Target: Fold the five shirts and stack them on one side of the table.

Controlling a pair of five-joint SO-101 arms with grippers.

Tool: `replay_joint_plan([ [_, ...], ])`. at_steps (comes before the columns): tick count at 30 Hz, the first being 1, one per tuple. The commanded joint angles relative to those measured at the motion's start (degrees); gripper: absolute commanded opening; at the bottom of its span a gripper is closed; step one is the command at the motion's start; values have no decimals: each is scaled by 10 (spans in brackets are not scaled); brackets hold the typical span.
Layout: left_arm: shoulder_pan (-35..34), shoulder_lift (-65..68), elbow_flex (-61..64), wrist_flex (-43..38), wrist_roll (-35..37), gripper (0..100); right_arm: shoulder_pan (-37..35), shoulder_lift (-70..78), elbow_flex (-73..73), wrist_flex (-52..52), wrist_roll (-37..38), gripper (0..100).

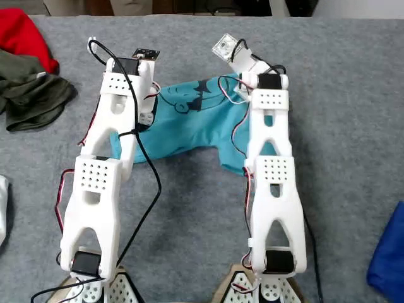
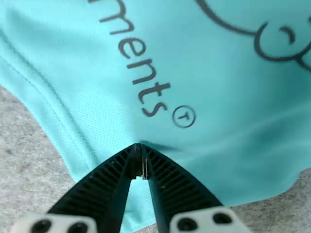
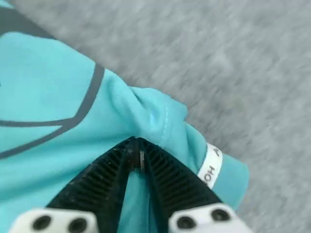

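A teal shirt [image 1: 189, 123] with dark print lies on the grey table between the two arms. My left gripper [image 2: 138, 154] is shut on a pinch of the teal shirt [image 2: 204, 63] near its printed lettering. My right gripper [image 3: 136, 150] is shut on a bunched edge of the teal shirt [image 3: 53, 92], close to a small white label [image 3: 210, 167]. In the high view the left arm [image 1: 123, 95] stands over the shirt's left part and the right arm [image 1: 268, 101] over its right part.
A red shirt [image 1: 22, 35] and a dark olive shirt [image 1: 31, 91] lie bunched at the far left. A blue shirt [image 1: 388, 255] shows at the right edge, and something white [image 1: 2, 208] at the left edge. Grey table [image 1: 347, 95] lies bare to the right.
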Motion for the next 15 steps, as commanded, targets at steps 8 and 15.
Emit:
replay_joint_plan([
  [8, -3, -8, 0, -1, -11, 20, -4, -128, -37, 92, 2, 6],
  [15, -8, 4, -4, -1, -11, 20, -16, -240, -38, 305, 7, 6],
])
